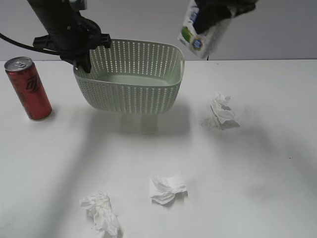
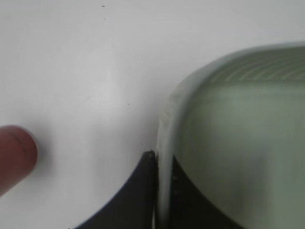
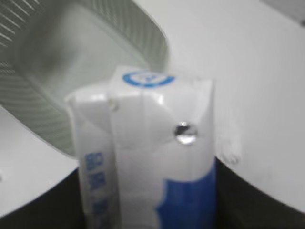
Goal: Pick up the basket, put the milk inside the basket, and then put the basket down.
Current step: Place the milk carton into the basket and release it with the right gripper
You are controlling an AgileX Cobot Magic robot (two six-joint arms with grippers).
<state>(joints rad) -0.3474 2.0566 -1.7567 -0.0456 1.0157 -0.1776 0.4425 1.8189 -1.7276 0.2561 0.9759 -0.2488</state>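
A pale green perforated basket (image 1: 131, 79) hangs tilted above the white table. My left gripper (image 1: 81, 49) is shut on its left rim; in the left wrist view the rim (image 2: 164, 143) sits between my left gripper's two black fingers (image 2: 162, 191). My right gripper (image 1: 215, 12) is shut on a white and blue milk carton (image 1: 203, 32) and holds it in the air above and just right of the basket's right rim. In the right wrist view the milk carton (image 3: 147, 162) fills the gap between the fingers of my right gripper (image 3: 147, 210), with the basket (image 3: 71, 71) beyond it at the upper left.
A red soda can (image 1: 28, 88) stands at the left and shows blurred in the left wrist view (image 2: 14, 155). Crumpled white tissues lie on the table at the right (image 1: 220, 111), front middle (image 1: 168, 189) and front left (image 1: 101, 212).
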